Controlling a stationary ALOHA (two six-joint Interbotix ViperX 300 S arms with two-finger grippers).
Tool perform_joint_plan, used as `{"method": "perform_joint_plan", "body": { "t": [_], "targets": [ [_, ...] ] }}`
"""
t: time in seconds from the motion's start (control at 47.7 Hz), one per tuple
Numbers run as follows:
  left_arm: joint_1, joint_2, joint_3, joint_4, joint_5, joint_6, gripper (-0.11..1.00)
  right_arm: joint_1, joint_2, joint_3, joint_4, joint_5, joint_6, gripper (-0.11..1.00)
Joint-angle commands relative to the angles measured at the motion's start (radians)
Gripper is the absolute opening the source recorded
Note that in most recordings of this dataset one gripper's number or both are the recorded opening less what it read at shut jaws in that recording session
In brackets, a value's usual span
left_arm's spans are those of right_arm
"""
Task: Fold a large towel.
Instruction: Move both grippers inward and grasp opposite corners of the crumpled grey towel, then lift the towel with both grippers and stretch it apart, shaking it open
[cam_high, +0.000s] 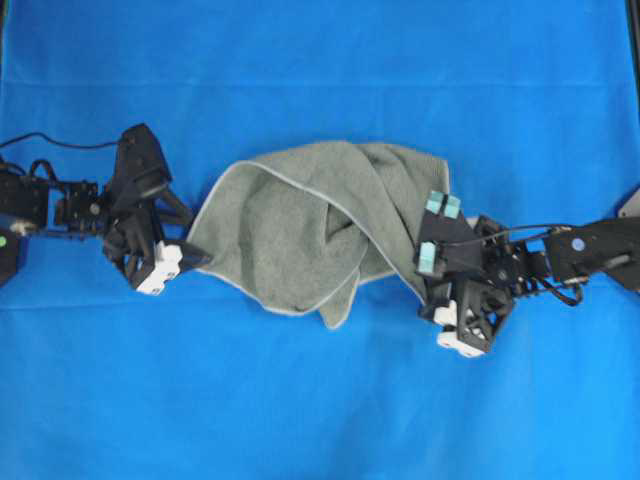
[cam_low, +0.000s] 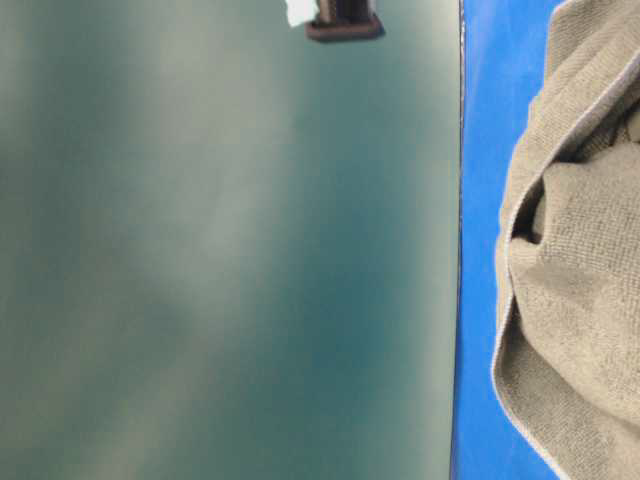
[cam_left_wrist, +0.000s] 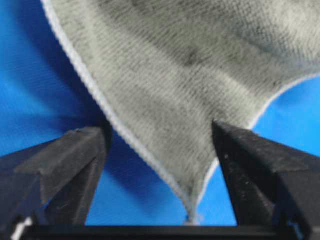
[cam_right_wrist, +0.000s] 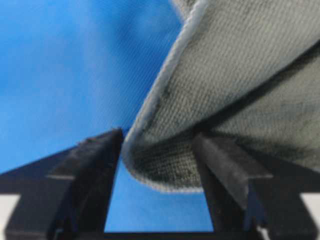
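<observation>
Both sets of jaws stand spread, as you can see: the left gripper (cam_left_wrist: 160, 150) has a pointed corner of the towel (cam_high: 300, 230) lying between its fingers, the right gripper (cam_right_wrist: 157, 150) a rounded corner (neither pinched). Your towel lies crumpled mid-table on the blue cloth (cam_high: 320, 60), between the arms.

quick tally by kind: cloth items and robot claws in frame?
Towel, grey-green terry, crumpled: 1
Blue cloth backdrop: 1
Claws: 2, the left claw and the right claw, both open with a towel corner between the fingers
Total: 4
</observation>
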Motion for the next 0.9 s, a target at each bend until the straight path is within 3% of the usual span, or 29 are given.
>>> {"method": "perform_joint_plan", "body": {
  "t": [0.0,0.084,0.272,0.356,0.629,0.734,0.88],
  "targets": [
    [0.025,0.025,-0.015,0.000,0.034,-0.002,0.77,-0.009,0.009,-0.018,-0.003,-0.003,0.002,0.61],
    [0.025,0.032,-0.037,-0.002,0.109,0.000,0.70,-0.009,0.008,-0.021,-0.006,0.000,0.002,0.56],
    [0.026,0.037,-0.072,0.005,0.239,0.002,0.18,-0.011,-0.009,-0.017,-0.006,0.014,-0.003,0.06],
    [0.028,0.017,-0.089,0.008,0.284,0.015,0.01,-0.011,-0.048,-0.014,-0.006,0.038,-0.003,0.01],
    [0.074,-0.199,-0.170,0.017,0.540,0.064,0.01,-0.011,-0.278,-0.035,-0.020,0.229,-0.003,0.01],
    [0.094,-0.327,-0.227,0.018,0.678,0.126,0.01,-0.011,-0.388,-0.058,-0.069,0.305,-0.003,0.01],
    [0.129,-0.494,-0.311,0.021,0.819,0.244,0.01,-0.011,-0.535,-0.097,-0.175,0.374,-0.002,0.01]
  ]
}}
